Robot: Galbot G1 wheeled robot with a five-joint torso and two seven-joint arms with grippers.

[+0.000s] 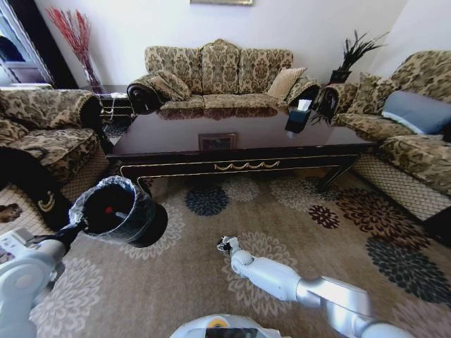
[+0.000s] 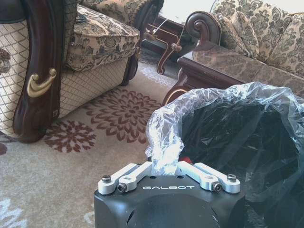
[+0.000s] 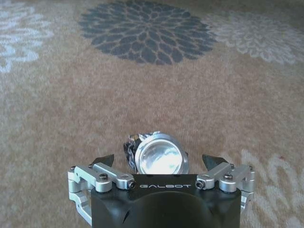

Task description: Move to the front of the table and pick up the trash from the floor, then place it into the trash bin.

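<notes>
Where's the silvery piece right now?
The silvery piece lies on the carpet between the open fingers of the right pincer, seen in the right wrist view; in the head view that is low centre, before the table.

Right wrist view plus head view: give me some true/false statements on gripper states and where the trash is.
1. The right gripper is open with a round silvery piece between its fingers. True.
2. The left gripper is open and holds nothing. False: it is shut on the bagged rim of the trash bin.
3. The trash bin stands on the table. False: the left arm holds it above the floor.
4. Something red lies inside the bin. True.
5. The right gripper hangs over the bin. False: it is low over the carpet, apart from the bin.
</notes>
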